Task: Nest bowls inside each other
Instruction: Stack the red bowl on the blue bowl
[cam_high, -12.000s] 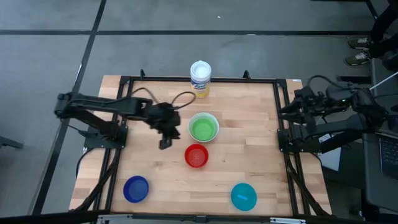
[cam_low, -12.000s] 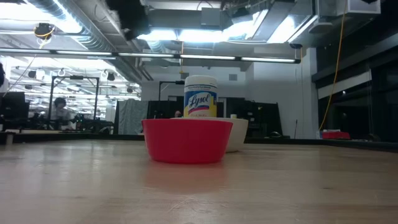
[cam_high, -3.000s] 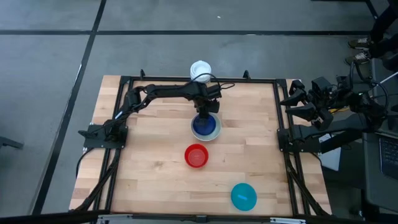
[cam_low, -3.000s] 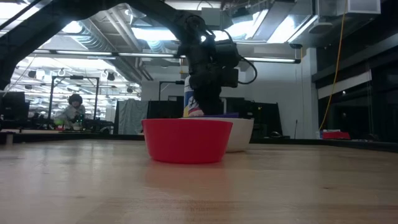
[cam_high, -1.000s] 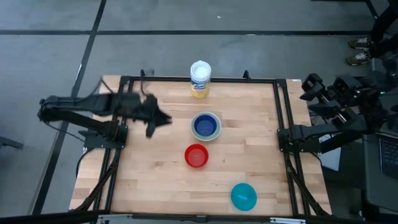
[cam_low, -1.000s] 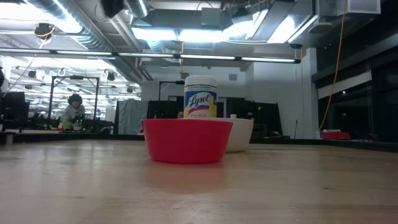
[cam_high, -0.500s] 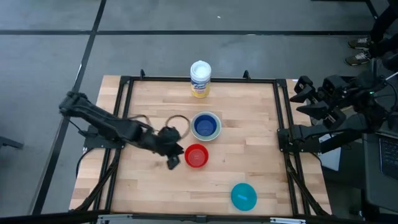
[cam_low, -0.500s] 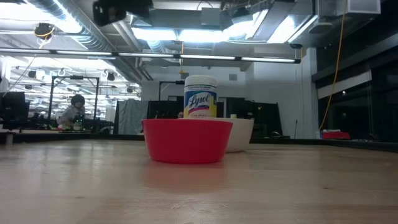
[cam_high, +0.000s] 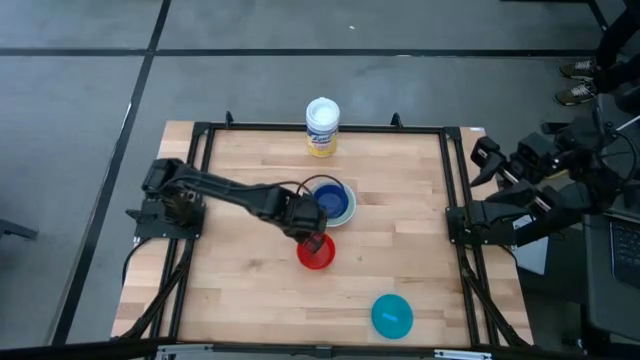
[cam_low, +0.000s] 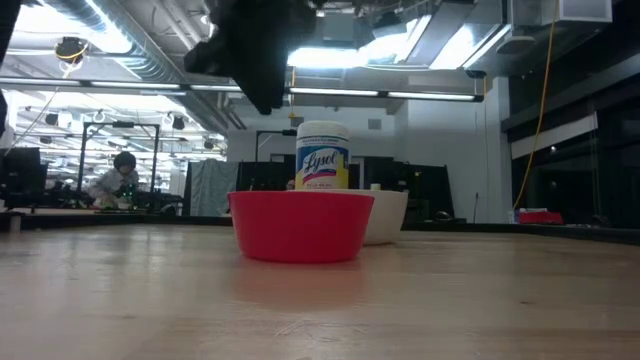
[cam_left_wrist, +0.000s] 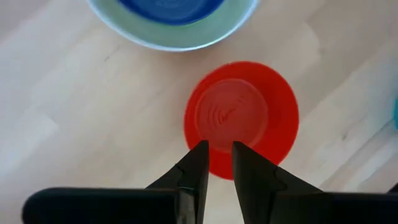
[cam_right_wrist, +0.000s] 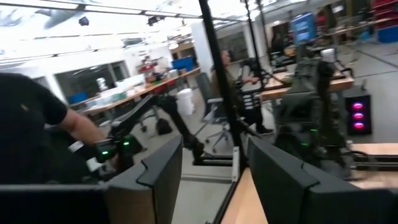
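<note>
A red bowl (cam_high: 316, 251) stands upright on the wooden table near its middle. Just beyond it sits a white bowl with a dark blue bowl (cam_high: 331, 202) nested inside; a greenish rim shows between them in the left wrist view (cam_left_wrist: 174, 38). A teal bowl (cam_high: 392, 314) stands alone near the front edge. My left gripper (cam_left_wrist: 221, 158) hangs over the red bowl's (cam_left_wrist: 241, 118) left rim, pointing down, fingers a narrow gap apart, clear above the bowl (cam_low: 300, 225) in the low view. My right gripper (cam_right_wrist: 211, 168) waits open, beyond the table's right edge (cam_high: 485, 152).
A white canister with a yellow label (cam_high: 322, 126) stands at the far edge, behind the nested bowls. A black frame rail (cam_high: 450, 200) runs around the table. Bare wood lies at the front left and to the right of the bowls.
My left gripper has moved slightly toward the red bowl, going right and down, and has tipped over so that it points down at the bowl's left rim. The dark blue bowl has moved from the front left of the table into the white bowl; the other bowls have kept their places.
</note>
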